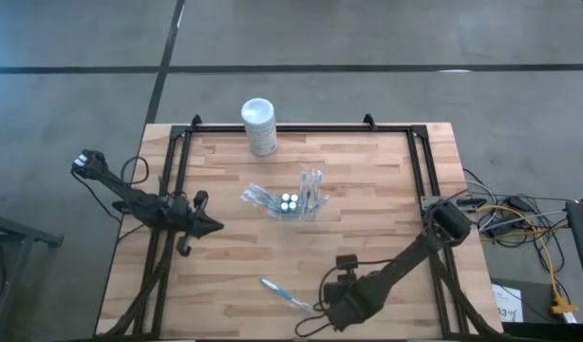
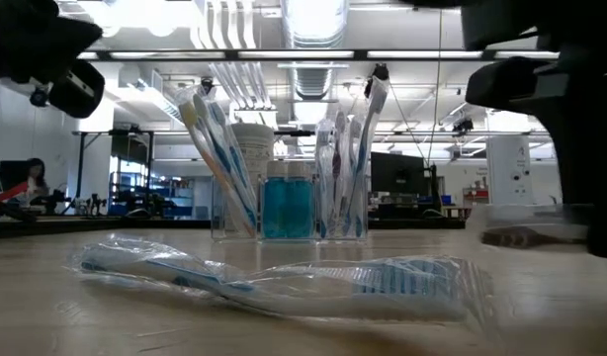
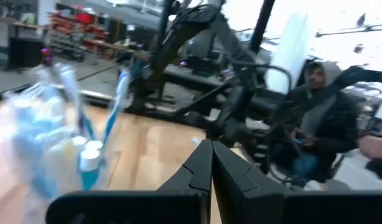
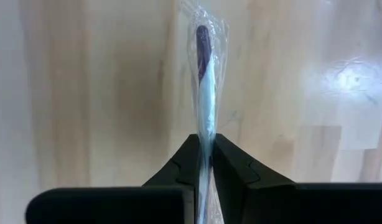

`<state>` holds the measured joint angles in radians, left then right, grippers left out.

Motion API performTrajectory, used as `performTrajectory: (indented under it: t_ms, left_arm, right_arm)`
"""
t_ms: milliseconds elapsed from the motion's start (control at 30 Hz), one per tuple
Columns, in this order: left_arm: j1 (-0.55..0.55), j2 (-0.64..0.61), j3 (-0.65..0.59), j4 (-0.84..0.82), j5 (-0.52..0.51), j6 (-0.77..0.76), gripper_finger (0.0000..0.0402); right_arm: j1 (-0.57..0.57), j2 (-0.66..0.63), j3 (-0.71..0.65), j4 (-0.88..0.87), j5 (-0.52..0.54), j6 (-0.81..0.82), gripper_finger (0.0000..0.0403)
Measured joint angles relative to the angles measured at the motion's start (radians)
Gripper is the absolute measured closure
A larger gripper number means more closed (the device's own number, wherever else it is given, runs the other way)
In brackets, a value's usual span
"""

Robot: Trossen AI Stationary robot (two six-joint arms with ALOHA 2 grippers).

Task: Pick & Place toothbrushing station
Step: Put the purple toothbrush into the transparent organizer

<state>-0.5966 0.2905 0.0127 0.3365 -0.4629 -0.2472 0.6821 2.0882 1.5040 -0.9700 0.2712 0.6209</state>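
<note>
The left gripper (image 1: 214, 226) hovers at nine o'clock, fingers pressed together, pointing toward the clear toothbrushing station (image 1: 293, 202) at the table's centre. At five o'clock the right gripper (image 1: 317, 306) lies low, clamped on a wrapped toothbrush (image 4: 205, 93).

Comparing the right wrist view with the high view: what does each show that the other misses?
Only the right wrist view shows the right gripper shut on the wrapped toothbrush. Only the high view shows the clear holder full of toothbrushes at mid-table, the white canister at the far edge, and the left gripper beside the holder. Both show the wooden table.
</note>
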Motion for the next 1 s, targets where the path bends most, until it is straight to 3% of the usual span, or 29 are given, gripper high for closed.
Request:
performTrajectory:
  t_ms: [267,500,633,867,1000]
  left_arm:
    - [0.000,0.002,0.060,0.019,0.014,0.071,0.0386]
    - [0.000,0.079,0.248,-0.040,-0.003,0.095,0.0369]
    - [0.000,0.194,0.380,-0.165,-0.026,0.088,0.0341]
    - [0.000,0.466,0.595,-0.289,-0.025,0.083,0.0264]
    - [0.000,0.632,0.732,-0.414,-0.017,0.081,0.0241]
  right_arm:
    - [-0.031,-0.001,-0.002,0.036,-0.002,0.012,0.0362]
    - [-0.031,-0.002,0.000,0.071,0.007,0.013,0.0332]
    - [-0.031,-0.003,0.001,0.112,0.086,0.026,0.0312]
    - [-0.030,-0.011,0.017,0.124,0.093,0.012,0.0266]
    - [-0.030,-0.036,0.026,0.123,0.096,0.003,0.0250]
